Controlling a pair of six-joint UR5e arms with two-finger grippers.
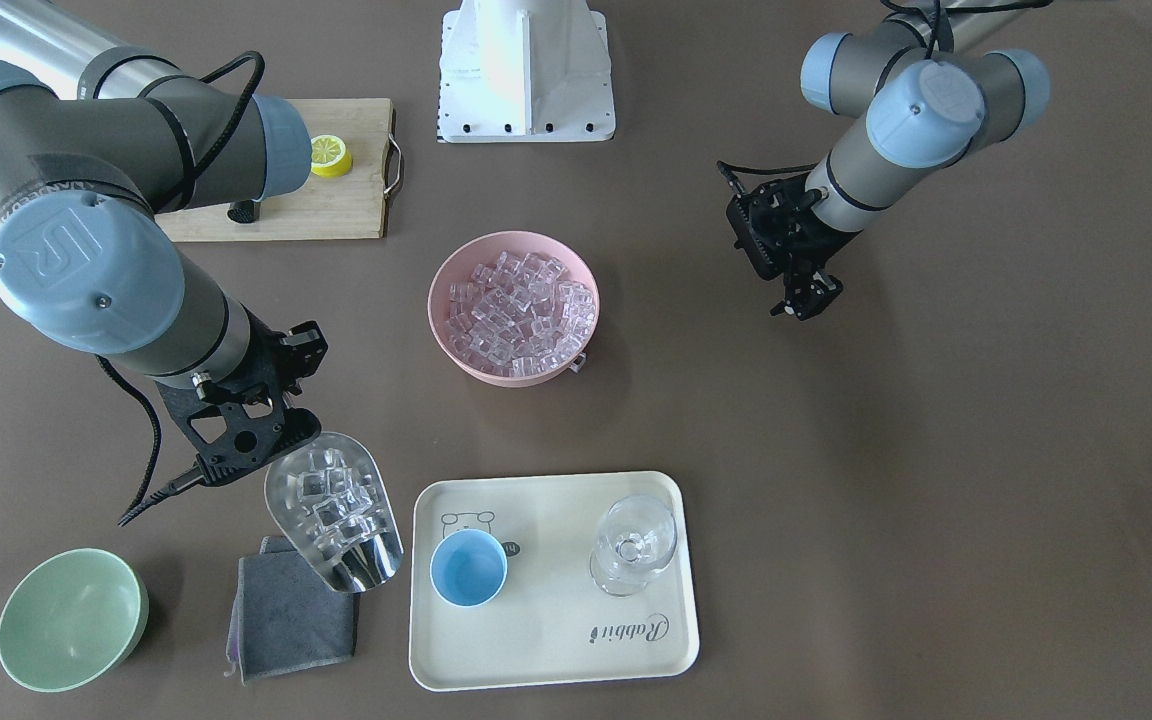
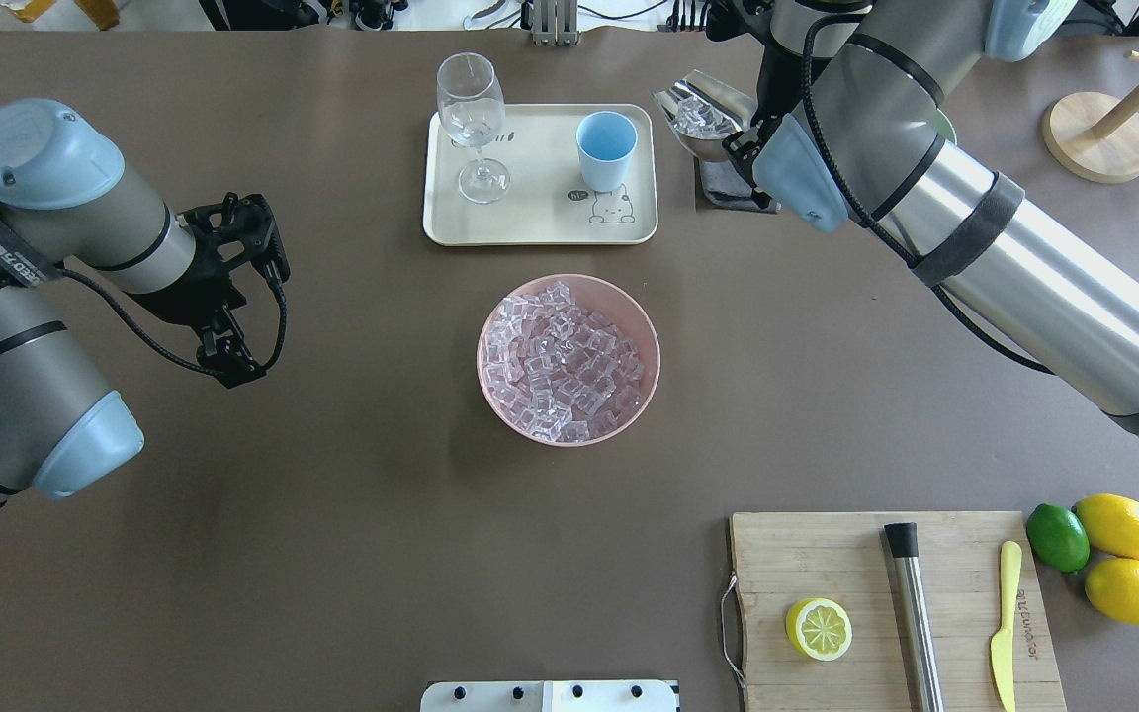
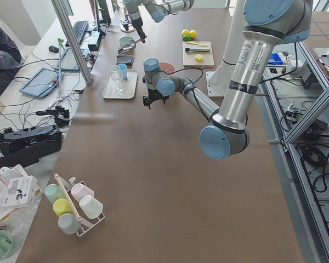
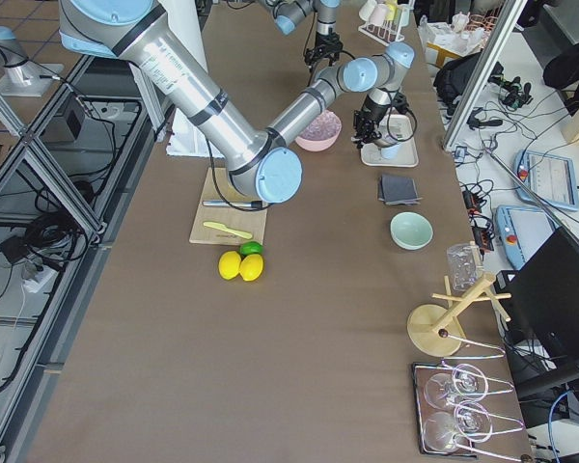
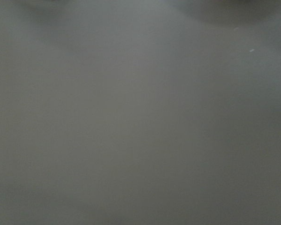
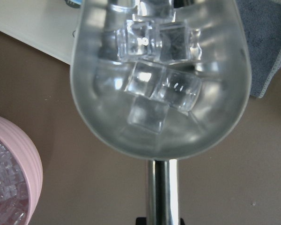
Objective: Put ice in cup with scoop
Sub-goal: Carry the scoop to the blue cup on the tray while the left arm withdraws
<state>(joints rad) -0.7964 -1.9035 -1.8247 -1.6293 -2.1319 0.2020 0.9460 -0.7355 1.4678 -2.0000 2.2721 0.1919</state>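
Observation:
My right gripper (image 1: 284, 425) is shut on the handle of the shiny steel scoop (image 1: 334, 512), held above the table beside the tray's edge. Several clear ice cubes (image 6: 154, 79) lie in the scoop's bowl (image 6: 107, 117); the handle (image 6: 161, 192) runs back into the jaws. The light-blue cup (image 1: 469, 567) stands upright and empty on the cream tray (image 1: 556, 640), just to one side of the scoop (image 2: 698, 114). More ice (image 2: 567, 361) fills the pink bowl (image 2: 500, 396) at mid-table. My left gripper (image 1: 809, 303) hangs open and empty, far off over bare table.
A clear stemmed glass (image 1: 634, 545) stands on the tray beside the cup. A grey cloth (image 1: 291, 615) lies under the scoop and a pale green bowl (image 1: 71, 620) beyond it. A cutting board (image 2: 827, 554) holds a lemon half, a steel cylinder and a knife.

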